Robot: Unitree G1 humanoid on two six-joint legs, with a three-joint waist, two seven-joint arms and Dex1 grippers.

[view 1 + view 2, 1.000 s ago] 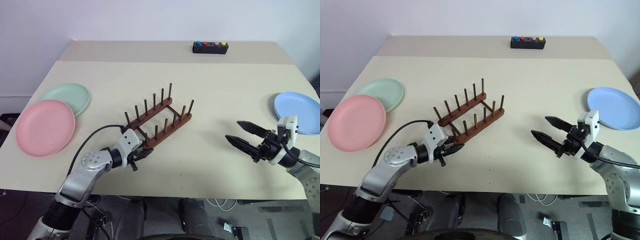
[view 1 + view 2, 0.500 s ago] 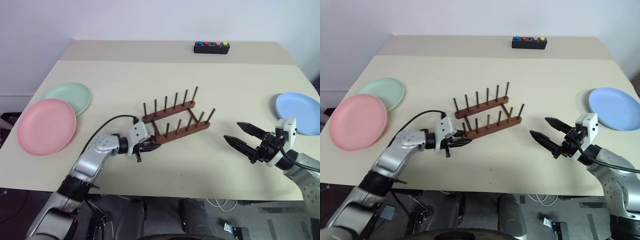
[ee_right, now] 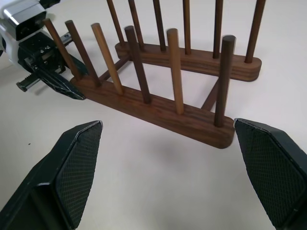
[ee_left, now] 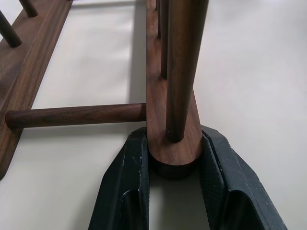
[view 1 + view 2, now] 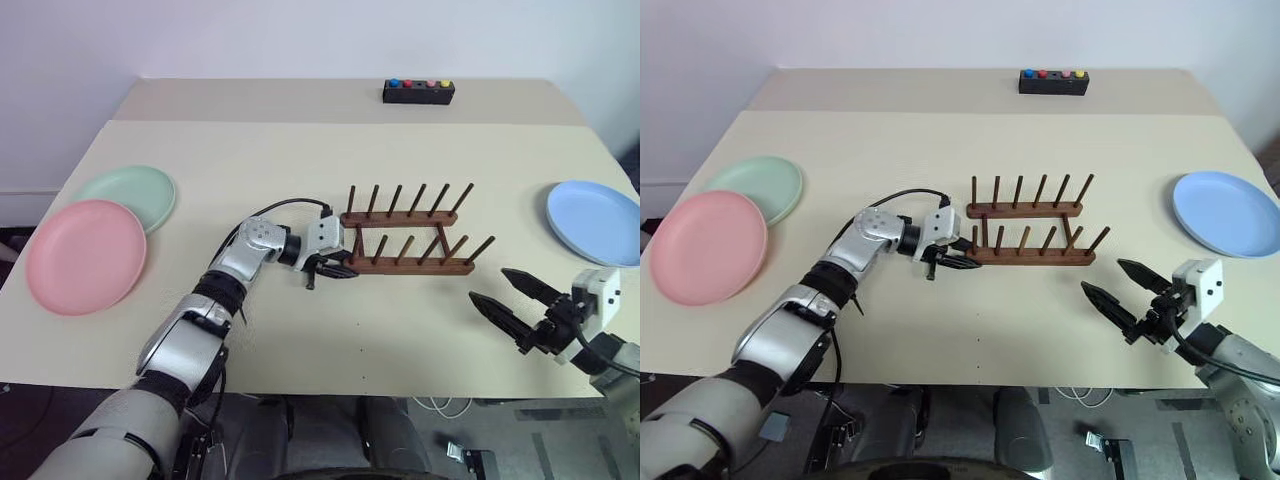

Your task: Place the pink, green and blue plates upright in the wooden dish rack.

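Observation:
The wooden dish rack [image 5: 405, 240] stands mid-table, its two peg rows running left to right. My left gripper [image 5: 335, 268] is shut on the left end of the rack's near rail [image 4: 172, 143], one finger [image 4: 127, 177] on each side. The right gripper [image 5: 488, 285] hovers open and empty near the front edge, right of the rack, its fingers [image 3: 72, 172] spread wide. At the far left lies the pink plate [image 5: 85, 255], and the green plate [image 5: 135, 192] sits partly under its far edge. The blue plate [image 5: 595, 222] lies flat at the far right.
A black box with coloured buttons [image 5: 418, 92] sits at the back of the table. The beige tabletop [image 5: 250, 150] has a seam across its far part. My left arm's black cable [image 5: 280, 207] arcs above the wrist.
The left gripper has swung the rack from a diagonal to lying straight across the table and carried it rightward. The right gripper has drawn back toward the front right edge, still open.

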